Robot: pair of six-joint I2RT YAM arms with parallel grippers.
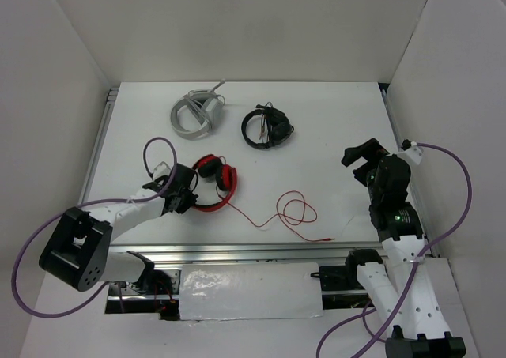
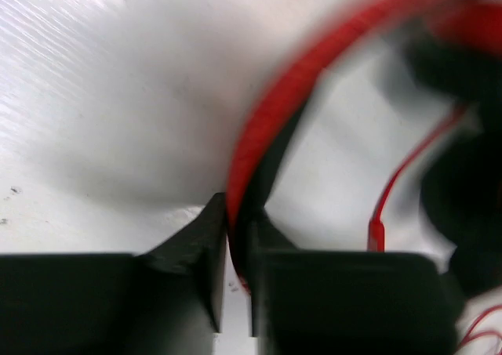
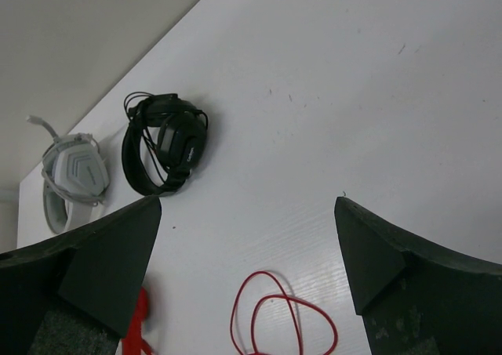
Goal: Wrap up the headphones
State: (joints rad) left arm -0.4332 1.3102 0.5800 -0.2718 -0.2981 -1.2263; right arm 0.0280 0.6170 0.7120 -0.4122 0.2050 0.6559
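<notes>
White table [image 1: 340,137]: red headphones [image 1: 226,178], red cable [image 1: 299,210], black headphones [image 1: 267,127], grey-white headphones [image 1: 207,107].

Left arm [image 1: 126,209] stretched low toward 2 o'clock; my left claw [image 1: 182,190] pinched tight on headphones [image 1: 209,167] band. Right arm [image 1: 395,216] reared up, reaching 11 o'clock; my right claw [image 1: 362,160] spread wide, gripping nothing.

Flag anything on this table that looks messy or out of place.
The red headphones trail their cable in loose, overlapping loops across the near side of the table, still unwrapped. Nothing else stands out.
</notes>
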